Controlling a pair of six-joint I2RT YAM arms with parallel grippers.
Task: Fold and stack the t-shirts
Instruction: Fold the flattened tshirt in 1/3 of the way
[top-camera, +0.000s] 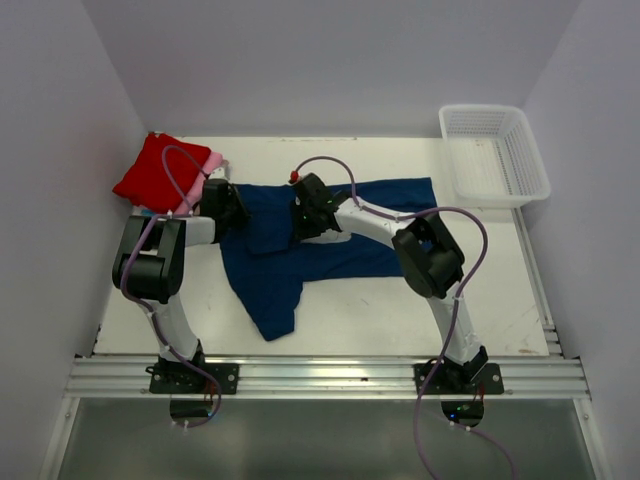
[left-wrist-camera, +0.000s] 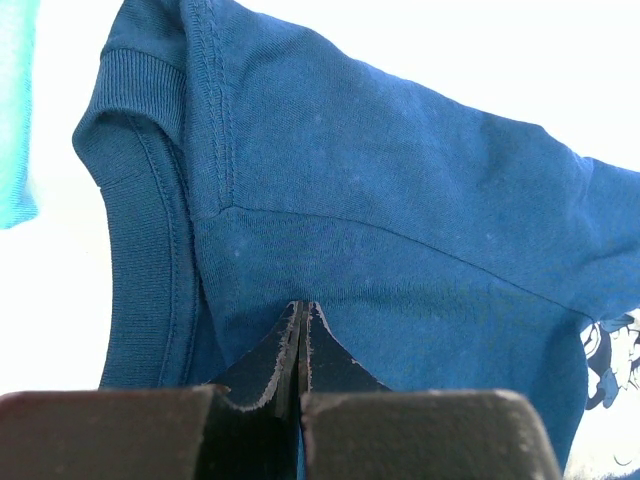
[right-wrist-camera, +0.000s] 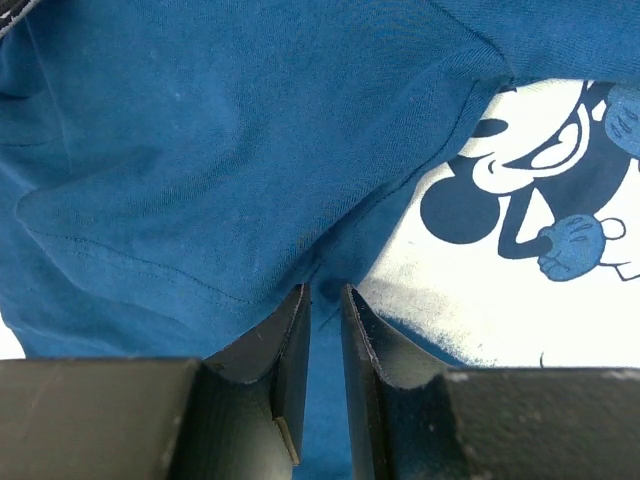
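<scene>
At mid-counter (top-camera: 400, 310) from above, the large navy blue cloth t-shirt (top-camera: 280, 280) lies spread.
Left wrist: the left pincer (left-wrist-camera: 301, 305) is pressed tight, apparently pinching the shoulder seam.
Right wrist: the right pincer (right-wrist-camera: 325, 290) is narrow on a fold beside the pale cartoon chest print (right-wrist-camera: 520, 200). Lift both evenly, with the edge taut.

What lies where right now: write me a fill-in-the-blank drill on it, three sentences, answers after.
From under the right edge of the red shirt peeks a ____ one. The white basket sits at the far ____ corner of the table. The left hand and the right hand both pinch the blue shirt, whose chest print shows a cartoon ____. Missing: pink, right, mouse.
</scene>
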